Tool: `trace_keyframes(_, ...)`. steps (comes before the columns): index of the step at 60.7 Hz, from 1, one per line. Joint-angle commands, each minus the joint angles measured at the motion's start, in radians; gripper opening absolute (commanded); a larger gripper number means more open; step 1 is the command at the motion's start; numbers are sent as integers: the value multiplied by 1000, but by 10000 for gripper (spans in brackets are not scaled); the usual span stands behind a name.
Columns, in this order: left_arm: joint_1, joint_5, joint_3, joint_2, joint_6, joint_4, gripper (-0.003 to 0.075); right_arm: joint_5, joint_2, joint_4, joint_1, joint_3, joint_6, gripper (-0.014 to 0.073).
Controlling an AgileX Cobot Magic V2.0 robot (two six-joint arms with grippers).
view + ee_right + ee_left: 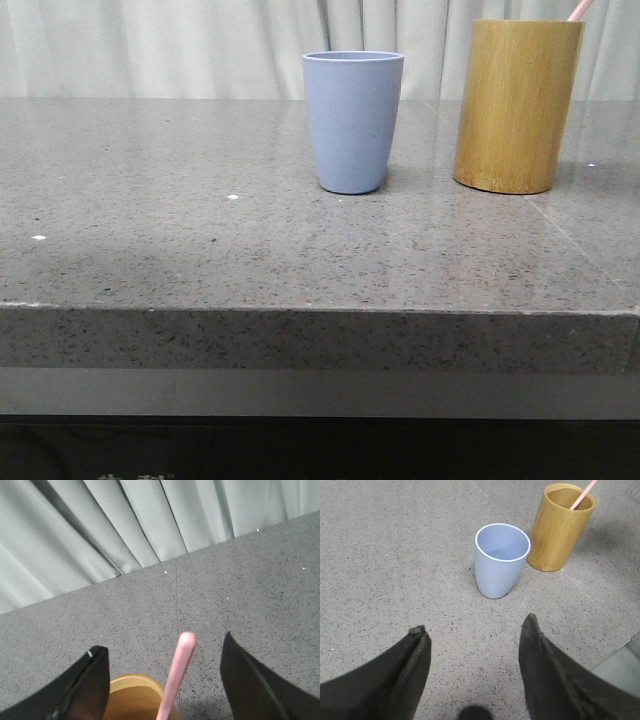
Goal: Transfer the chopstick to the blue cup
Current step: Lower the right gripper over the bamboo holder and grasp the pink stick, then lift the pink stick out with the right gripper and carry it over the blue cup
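Note:
The blue cup [352, 120] stands upright and empty mid-table; it also shows in the left wrist view [500, 559]. Right of it stands a taller tan bamboo cylinder [517, 105], also in the left wrist view [560, 526]. A pale pink chopstick [583, 494] leans out of the cylinder; only its tip shows in the front view [580, 9]. My right gripper [164, 650] is open above the cylinder [135, 697], and the chopstick's top [179, 672] stands between its fingers, untouched. My left gripper [472, 630] is open and empty over the table, short of the blue cup.
The grey speckled stone table [200, 230] has a front edge near the camera and a seam on the right. Pale curtains [150, 45] hang behind the table's far edge; they also show in the right wrist view [100, 525].

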Motion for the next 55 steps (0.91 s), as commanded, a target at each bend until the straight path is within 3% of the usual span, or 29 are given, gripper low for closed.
trace_keyframes(1, 3, -77, -23, -13, -6, 1, 401, -93, 5, 36, 0, -54, -3, 489)
trace_keyframes(8, 3, -77, -23, -13, -6, 11, 401, -75, 20, 66, 2, -69, -3, 413)
trace_keyframes(20, 3, -77, -23, -13, -6, 21, 401, -75, 19, 86, 4, -69, -3, 73)
trace_keyframes(30, 3, -77, -23, -13, -6, 31, 401, -75, 18, 86, 4, -69, -3, -124)
trace_keyframes(42, 3, -77, -23, -13, -6, 31, 401, -38, 12, -22, 4, -135, -31, -117)
trace_keyframes(55, 3, -77, -23, -13, -6, 32, 401, 181, 12, -230, 4, -371, -60, -117)
